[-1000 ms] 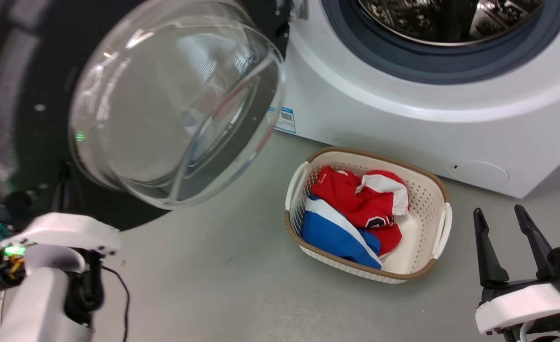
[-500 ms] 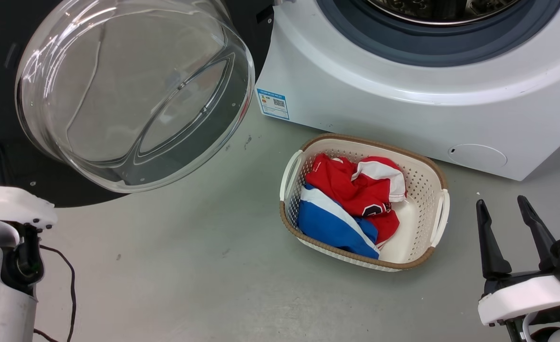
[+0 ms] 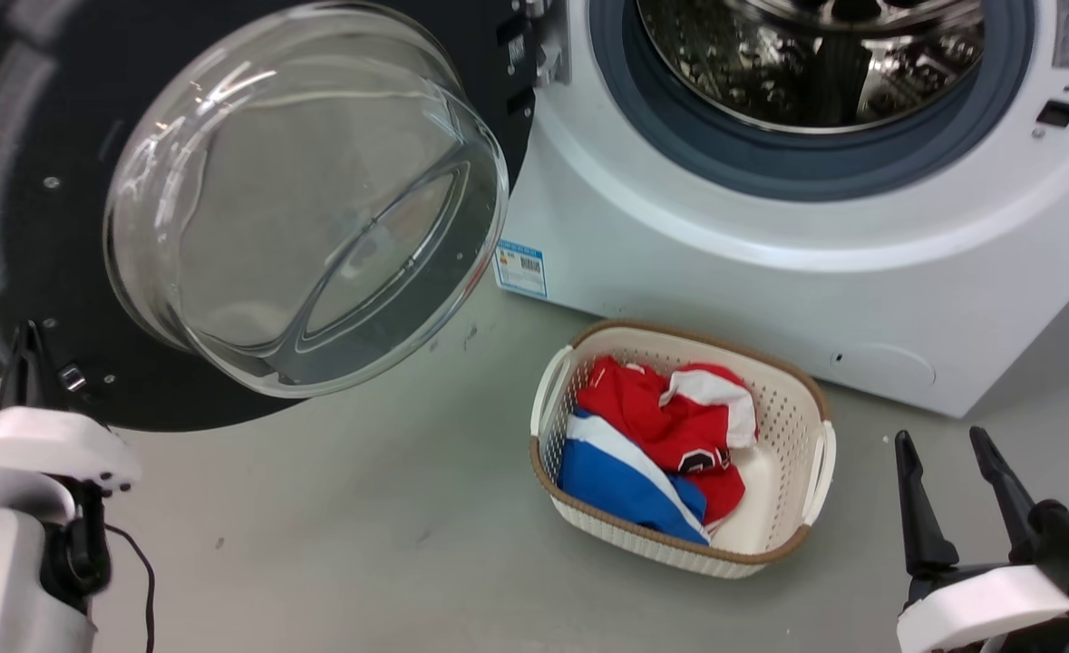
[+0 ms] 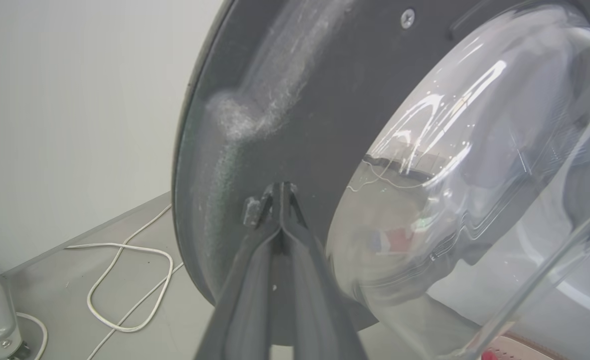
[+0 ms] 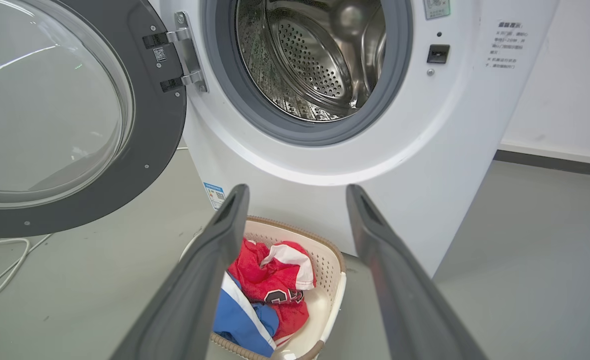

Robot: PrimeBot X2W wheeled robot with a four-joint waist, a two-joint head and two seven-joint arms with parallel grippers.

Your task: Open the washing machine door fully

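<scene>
Washing machine door point(image 3: 8, 227) open, inner face against closed left tool point(image 4: 280, 194).

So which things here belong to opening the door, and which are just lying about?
Job: washing machine door, open; washing machine; left gripper, shut, tips at the door's inner face.
Lying about: laundry basket; red and blue clothes in it; white cable; right gripper, open.

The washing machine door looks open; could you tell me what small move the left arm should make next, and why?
Probably a short outward push: the left gripper, fingers shut, has its tips at the washing machine door's inner face beside a small tab, and the door may not be at its stop.
</scene>
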